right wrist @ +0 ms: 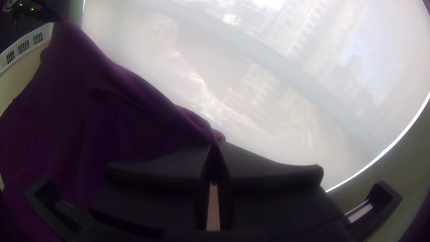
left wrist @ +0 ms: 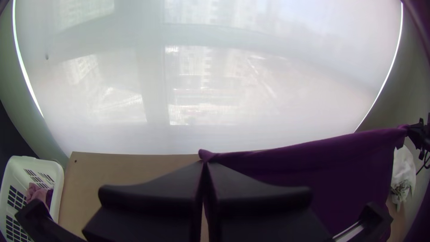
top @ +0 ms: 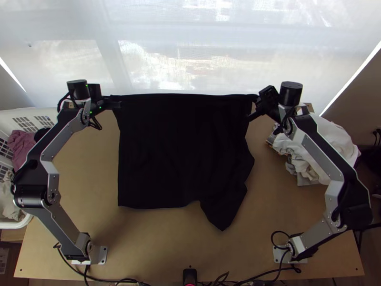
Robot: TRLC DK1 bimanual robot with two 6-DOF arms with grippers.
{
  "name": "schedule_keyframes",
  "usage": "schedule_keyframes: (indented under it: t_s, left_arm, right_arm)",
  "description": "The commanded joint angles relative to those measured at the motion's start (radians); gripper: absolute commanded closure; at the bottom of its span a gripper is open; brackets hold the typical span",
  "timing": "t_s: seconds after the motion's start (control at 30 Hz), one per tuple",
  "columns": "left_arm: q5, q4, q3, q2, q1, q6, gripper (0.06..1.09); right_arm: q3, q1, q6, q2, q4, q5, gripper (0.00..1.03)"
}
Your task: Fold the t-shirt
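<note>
By the counter's (top: 85, 190) left edge, white basket (top: 19, 113) holds pink cloth (top: 19, 145), plus darker stuff, probably laundry. Dark t-shirt (top: 181, 148) stretched over middle, left claw (top: 115, 104) and right claw (top: 253, 108) clamping its far corners. Pale blind (top: 157, 28) beyond.

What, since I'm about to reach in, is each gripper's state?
Left gripper: closed, holding one end of the t-shirt's far edge.
Right gripper: closed, holding that edge's other end.

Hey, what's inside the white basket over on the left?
Inside the basket are a mauve cloth, a dark cloth and a pale cloth. Whatever lies beneath them is covered, and the left arm hides part of the basket from above.
</note>
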Motion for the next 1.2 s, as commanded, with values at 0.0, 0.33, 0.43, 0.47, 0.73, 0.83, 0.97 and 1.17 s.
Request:
schedule_keyframes:
  t_s: [0.0,0.33,0.43,0.47,0.73,0.83,0.97,1.17]
  left_arm:
    - [-0.051,0.016,0.15,0.185,0.011,0.006,1.05]
    - [-0.105,0.031,0.296,0.348,-0.03,0.006,1.05]
    - [-0.119,0.036,0.313,0.384,-0.038,0.005,1.05]
    - [-0.126,0.036,0.314,0.394,-0.043,0.005,1.05]
    - [-0.134,0.043,0.32,0.447,-0.063,0.011,1.05]
    - [-0.133,0.039,0.332,0.472,-0.066,0.014,1.05]
    - [-0.134,0.04,0.337,0.487,-0.069,0.014,1.05]
    - [-0.134,0.043,0.351,0.493,-0.076,0.016,1.05]
  right_arm:
    - [0.122,-0.001,-0.005,0.173,0.016,0.005,1.0]
    - [0.239,0.005,-0.005,0.337,0.033,0.018,1.0]
    - [0.276,0.005,-0.007,0.395,0.033,0.025,1.0]
    - [0.288,0.007,-0.007,0.414,0.033,0.028,1.0]
    - [0.369,0.031,-0.002,0.533,0.033,0.045,1.0]
    - [0.396,0.033,-0.007,0.572,0.033,0.048,1.0]
    - [0.442,0.033,-0.01,0.616,0.027,0.051,1.0]
    - [0.491,0.03,-0.01,0.655,0.007,0.056,1.0]
